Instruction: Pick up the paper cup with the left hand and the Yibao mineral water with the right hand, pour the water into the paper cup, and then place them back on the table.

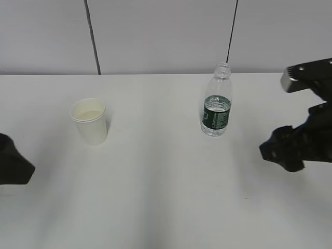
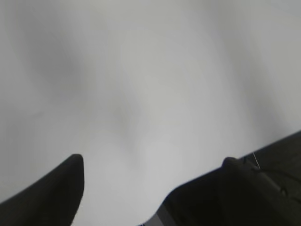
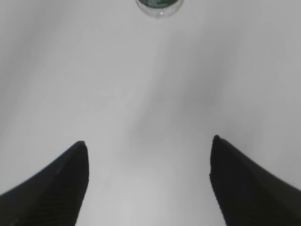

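Your cup (image 1: 90, 121) stands upright on the counter (image 1: 166, 197), left of centre, with a little liquid showing at its bottom. The bottle (image 1: 217, 101) stands upright well to its right, uncapped, water up into the green label band. Your left pincer (image 2: 153, 162) hovers above the counter's left edge, well apart from the cup, jaws spread and empty. Your right pincer (image 3: 148, 141) is also spread wide and empty, facing the bottle (image 3: 159, 5) from the right, apart from it.
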Motion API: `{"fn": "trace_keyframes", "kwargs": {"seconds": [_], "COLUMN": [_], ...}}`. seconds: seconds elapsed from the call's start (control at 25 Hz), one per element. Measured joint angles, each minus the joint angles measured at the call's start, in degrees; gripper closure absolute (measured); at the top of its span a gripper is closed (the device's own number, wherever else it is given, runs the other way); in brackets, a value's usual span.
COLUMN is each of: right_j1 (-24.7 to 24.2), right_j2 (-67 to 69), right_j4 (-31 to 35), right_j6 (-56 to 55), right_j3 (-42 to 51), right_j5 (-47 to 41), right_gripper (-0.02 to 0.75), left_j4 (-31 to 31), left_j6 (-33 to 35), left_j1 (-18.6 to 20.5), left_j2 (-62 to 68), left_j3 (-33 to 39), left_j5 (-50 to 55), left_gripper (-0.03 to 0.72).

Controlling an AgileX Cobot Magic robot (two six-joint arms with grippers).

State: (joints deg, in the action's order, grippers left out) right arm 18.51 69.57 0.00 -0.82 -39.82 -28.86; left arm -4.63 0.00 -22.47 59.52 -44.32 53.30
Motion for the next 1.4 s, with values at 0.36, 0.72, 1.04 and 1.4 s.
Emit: {"fn": "trace_keyframes", "kwargs": {"seconds": [0.36, 0.72, 1.04, 1.4], "right_j1": [0.0, 0.0, 0.0, 0.0], "right_j2": [-22.4, -43.7, -59.8, -63.9], "right_j4": [0.0, 0.0, 0.0, -0.3], "right_j6": [1.9, 2.5, 2.7, 2.7], "right_j3": [-0.4, 0.1, 5.1, 10.7], "right_j5": [-24.9, -38.1, -42.8, -38.3], "right_gripper": [0.148, 0.151, 0.152, 0.152], "left_j4": [0.0, 0.3, 1.7, 2.0], "left_j6": [-0.3, -0.3, 0.0, 2.1], "left_j1": [0.0, 0.0, 0.0, 0.0], "left_j2": [-15.2, -31.8, -42.8, -44.8], "left_j3": [-0.1, 0.9, 9.0, 13.8], "left_j5": [13.1, 18.6, 17.6, 10.6], "left_gripper": [0.167, 0.167, 0.168, 0.171]}}
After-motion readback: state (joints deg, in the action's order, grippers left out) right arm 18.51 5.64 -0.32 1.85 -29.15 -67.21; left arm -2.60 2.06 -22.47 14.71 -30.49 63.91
